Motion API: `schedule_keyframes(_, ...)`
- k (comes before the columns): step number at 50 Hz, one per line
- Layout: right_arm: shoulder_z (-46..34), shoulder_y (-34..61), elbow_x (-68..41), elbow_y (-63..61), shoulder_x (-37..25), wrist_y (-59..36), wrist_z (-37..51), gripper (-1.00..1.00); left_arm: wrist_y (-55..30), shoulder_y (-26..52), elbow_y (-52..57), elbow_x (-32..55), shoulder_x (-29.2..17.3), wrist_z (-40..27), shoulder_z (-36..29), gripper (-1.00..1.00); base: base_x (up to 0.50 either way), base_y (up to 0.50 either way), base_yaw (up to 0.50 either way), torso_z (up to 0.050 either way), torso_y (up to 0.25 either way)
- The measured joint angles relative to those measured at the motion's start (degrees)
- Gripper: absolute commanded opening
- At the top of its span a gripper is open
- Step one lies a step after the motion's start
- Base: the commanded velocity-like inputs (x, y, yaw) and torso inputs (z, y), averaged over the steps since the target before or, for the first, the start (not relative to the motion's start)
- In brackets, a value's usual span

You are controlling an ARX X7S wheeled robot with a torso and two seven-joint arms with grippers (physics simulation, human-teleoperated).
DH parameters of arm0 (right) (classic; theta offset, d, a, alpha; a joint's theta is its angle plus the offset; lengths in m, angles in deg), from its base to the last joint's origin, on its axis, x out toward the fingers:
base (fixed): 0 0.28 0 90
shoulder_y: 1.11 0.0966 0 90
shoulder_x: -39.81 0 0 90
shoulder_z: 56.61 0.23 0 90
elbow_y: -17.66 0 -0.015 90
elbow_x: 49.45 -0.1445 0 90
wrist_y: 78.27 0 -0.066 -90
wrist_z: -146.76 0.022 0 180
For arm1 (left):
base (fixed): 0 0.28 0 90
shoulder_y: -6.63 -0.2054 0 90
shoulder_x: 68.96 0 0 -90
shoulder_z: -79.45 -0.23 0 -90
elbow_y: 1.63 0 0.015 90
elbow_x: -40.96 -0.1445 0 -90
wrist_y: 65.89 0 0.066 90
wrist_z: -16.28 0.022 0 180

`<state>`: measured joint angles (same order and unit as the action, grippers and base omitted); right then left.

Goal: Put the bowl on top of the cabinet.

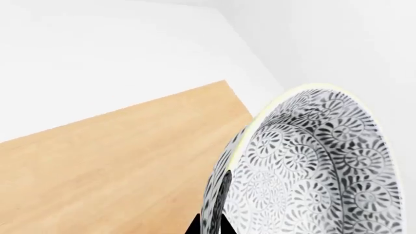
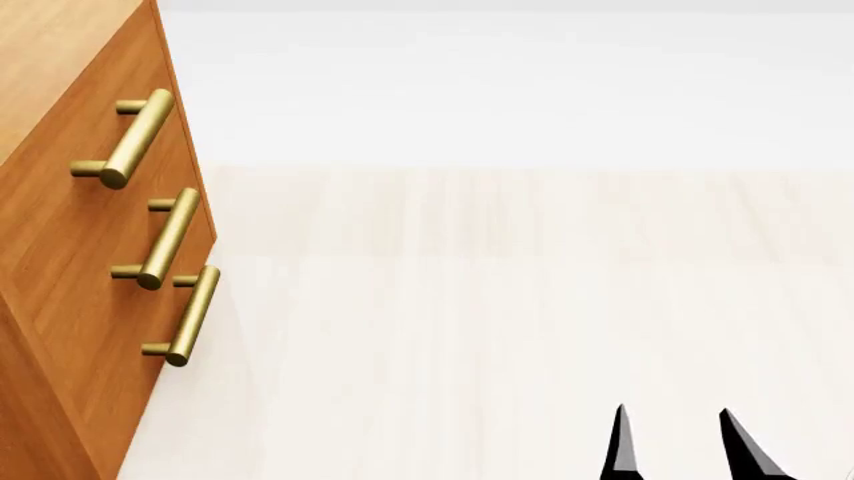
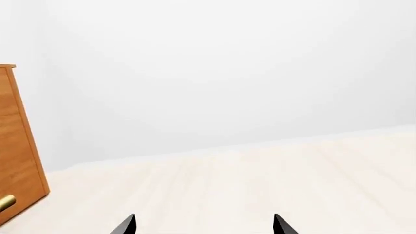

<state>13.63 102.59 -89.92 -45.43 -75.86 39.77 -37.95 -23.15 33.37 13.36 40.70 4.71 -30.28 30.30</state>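
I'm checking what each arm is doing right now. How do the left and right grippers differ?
The left gripper is clamped on the bowl's rim, over the cabinet's wooden top; the right gripper holds nothing, over pale floor. The left gripper's fingers are close together, pinching the bowl's wall; the right gripper's fingertips stand wide apart. The left gripper is out of the head view; the right gripper shows there. Both have black fingers.
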Motion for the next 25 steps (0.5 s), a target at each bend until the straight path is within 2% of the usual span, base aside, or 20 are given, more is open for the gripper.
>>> schedule_keyframes(25, -0.08, 0.24, 0.27, 0.35, 0.21, -0.15, -0.08, 1.0, 2.85, -2.26, 0.0, 0.42, -1.97, 1.37, 3.98, -1.0, 0.0, 0.0, 0.0, 0.0, 0.0)
